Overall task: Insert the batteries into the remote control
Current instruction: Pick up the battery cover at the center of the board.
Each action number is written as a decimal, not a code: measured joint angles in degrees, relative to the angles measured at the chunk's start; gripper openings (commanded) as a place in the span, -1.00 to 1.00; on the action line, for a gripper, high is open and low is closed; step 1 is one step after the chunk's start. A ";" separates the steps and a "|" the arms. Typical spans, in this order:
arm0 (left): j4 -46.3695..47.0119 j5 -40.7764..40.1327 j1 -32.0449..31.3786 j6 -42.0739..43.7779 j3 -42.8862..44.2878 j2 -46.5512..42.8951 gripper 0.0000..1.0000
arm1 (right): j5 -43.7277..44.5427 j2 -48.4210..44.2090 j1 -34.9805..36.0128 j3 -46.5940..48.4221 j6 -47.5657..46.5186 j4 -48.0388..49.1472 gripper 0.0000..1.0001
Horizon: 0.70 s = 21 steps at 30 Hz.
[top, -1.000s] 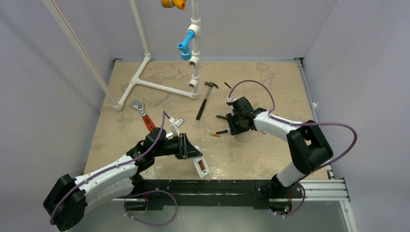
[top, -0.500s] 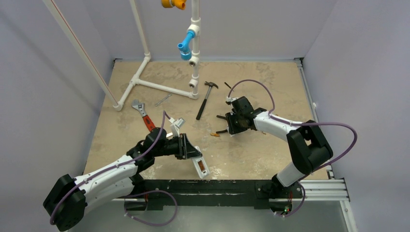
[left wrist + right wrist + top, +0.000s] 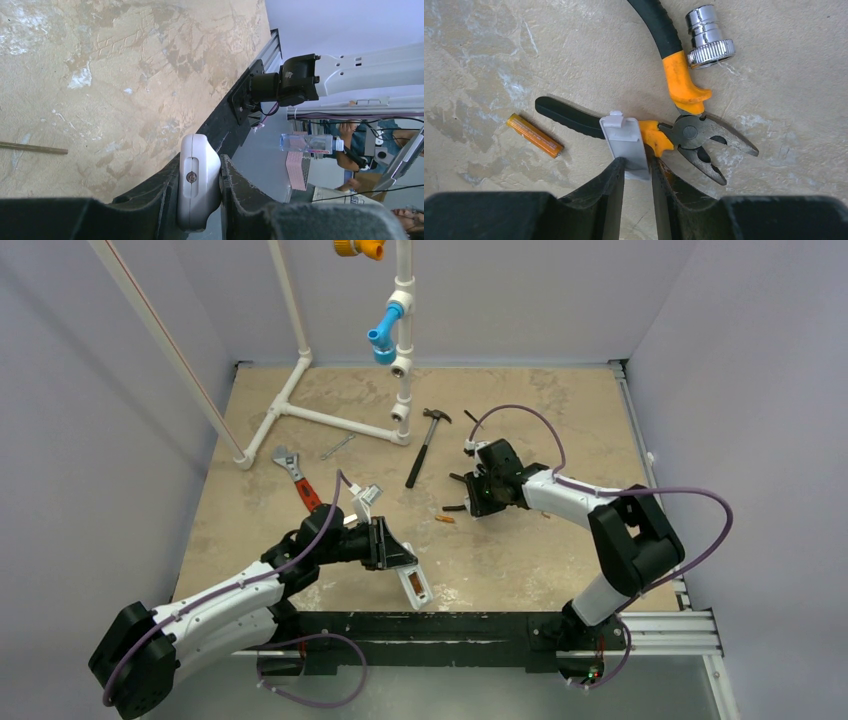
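My left gripper [image 3: 388, 546] is shut on the white remote control [image 3: 415, 580] and holds it near the table's front edge. An orange battery [image 3: 412, 586] shows in its back recess. In the left wrist view the remote's end [image 3: 198, 185] sits clamped between the fingers of the left gripper [image 3: 199, 161]. My right gripper [image 3: 638, 165] is closing on a small white cover piece [image 3: 625, 142], just above the orange-handled pliers [image 3: 694, 132]. A loose orange battery [image 3: 535, 135] lies on the table to its left, and it also shows in the top view [image 3: 444, 520].
A silvery metal fitting [image 3: 709, 35] lies beside the pliers' handle. A hammer [image 3: 425, 445], a red-handled wrench [image 3: 297, 478], a small spanner [image 3: 338, 446] and a white pipe frame [image 3: 330, 420] stand further back. The table's front rail [image 3: 480, 625] is just below the remote.
My right gripper has moved slightly back and left, toward the loose battery. The left arm and the remote have not moved.
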 measured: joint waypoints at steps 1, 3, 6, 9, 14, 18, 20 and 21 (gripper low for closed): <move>-0.09 -0.02 0.00 0.04 0.00 0.00 -1.00 | -0.07 0.04 0.00 0.00 0.02 0.17 -0.52; -0.22 -0.11 0.00 0.09 0.00 0.00 -1.00 | -0.24 0.15 0.00 0.00 0.09 0.50 -0.58; -0.20 -0.22 0.00 0.09 0.00 0.00 -1.00 | -0.35 0.24 0.00 -0.02 0.20 1.05 -0.70; -0.22 -0.24 0.00 0.09 0.00 0.00 -1.00 | -1.09 0.28 -0.04 -0.02 0.35 1.68 -0.78; -0.22 -0.35 0.00 0.09 0.00 0.00 -1.00 | -2.54 0.17 -0.07 0.00 0.42 2.47 -0.90; -0.22 -0.39 0.00 0.09 0.00 0.00 -1.00 | -3.26 -0.28 -0.07 0.00 0.35 2.56 -0.93; -0.22 -0.39 0.00 0.09 0.00 0.00 -1.00 | -3.34 -0.52 -0.07 -0.02 0.33 2.47 -0.94; -0.22 -0.39 0.00 0.09 0.00 0.00 -1.00 | -3.39 -0.68 -0.07 -0.02 0.28 2.38 -0.94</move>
